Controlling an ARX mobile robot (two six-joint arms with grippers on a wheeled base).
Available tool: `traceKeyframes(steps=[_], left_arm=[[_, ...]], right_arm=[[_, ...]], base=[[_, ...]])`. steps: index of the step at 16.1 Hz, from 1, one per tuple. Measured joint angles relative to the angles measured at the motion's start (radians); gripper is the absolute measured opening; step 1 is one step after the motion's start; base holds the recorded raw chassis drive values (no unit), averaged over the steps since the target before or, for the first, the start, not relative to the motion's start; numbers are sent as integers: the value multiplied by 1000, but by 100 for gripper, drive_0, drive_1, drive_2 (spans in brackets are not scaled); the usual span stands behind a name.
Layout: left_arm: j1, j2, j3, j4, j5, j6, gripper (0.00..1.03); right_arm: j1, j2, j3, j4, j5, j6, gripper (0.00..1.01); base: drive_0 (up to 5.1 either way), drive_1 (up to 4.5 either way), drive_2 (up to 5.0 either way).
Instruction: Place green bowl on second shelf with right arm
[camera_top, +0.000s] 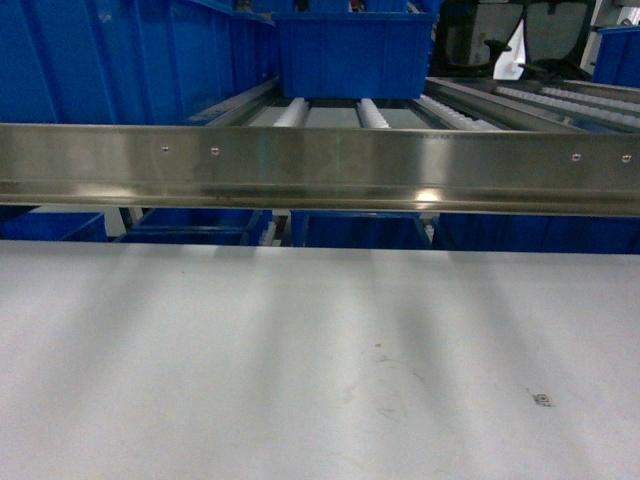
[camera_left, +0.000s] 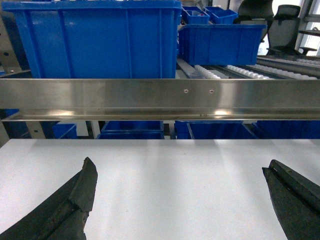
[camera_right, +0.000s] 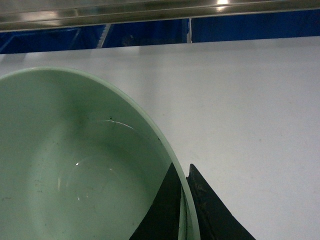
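Pinching green bowl (camera_right: 75, 170) rim, right jaws.

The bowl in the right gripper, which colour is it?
Pale mint green, plain; the bowl shows best in the right wrist view.

This looks like a warehouse or factory picking area; a stainless-steel flow rack (camera_top: 320, 165) with white roller tracks (camera_top: 372, 112) carries big blue plastic crates (camera_top: 352, 55). A white worktable (camera_top: 300, 360) fronts it; office chairs (camera_left: 282, 25) stand behind.
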Motion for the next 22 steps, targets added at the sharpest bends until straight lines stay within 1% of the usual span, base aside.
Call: traceKeyframes(steps=[22], left_arm=[[0, 0, 0, 0, -1, 0, 98]], right_arm=[[0, -1, 0, 0, 0, 0, 2]], base=[[-491, 251, 251]])
